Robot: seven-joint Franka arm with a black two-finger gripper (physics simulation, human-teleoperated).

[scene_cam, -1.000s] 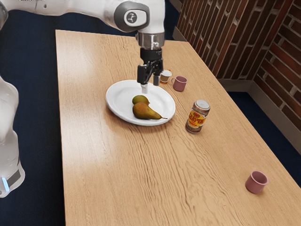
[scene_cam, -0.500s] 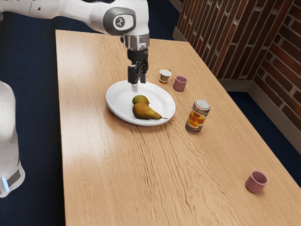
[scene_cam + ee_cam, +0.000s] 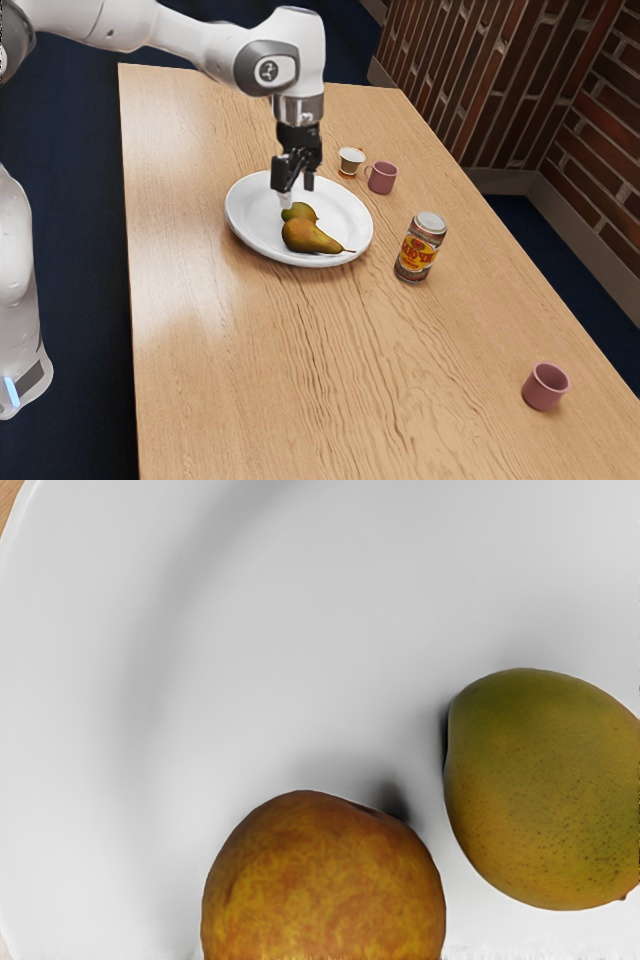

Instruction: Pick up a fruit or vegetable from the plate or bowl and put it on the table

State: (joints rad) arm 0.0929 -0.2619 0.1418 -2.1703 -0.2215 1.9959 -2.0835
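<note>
- Mango (image 3: pixel 297 211) or pear (image 3: pixel 309 237), either suits the task: both lie on the plate (image 3: pixel 247 226), under or just beside the gripper (image 3: pixel 297 191).
- The gripper points down, fingers spread with nothing between them, presumably to straddle a fruit. Its near fingertip blends into the white plate, so its height is hard to judge.
- With twelve at the exterior view's top, the mango sits at six o'clock from the gripper, so it looks the likelier pick; the pear, between five and six, partly hides it.
- The wrist view shows plate between their visible sides but cuts off part of both. They lie on their sides, and the raised rim should check any rolling.
- From the plate: small cup (image 3: pixel 351 161) between one and two o'clock, pink mug (image 3: pixel 382 178) at two, upright can (image 3: pixel 420 247) between three and four, its lettering hard to read.
- Far out at four o'clock, a second mug (image 3: pixel 545 388). Bare table (image 3: pixel 250 350) at six offers room for setting down.
</note>
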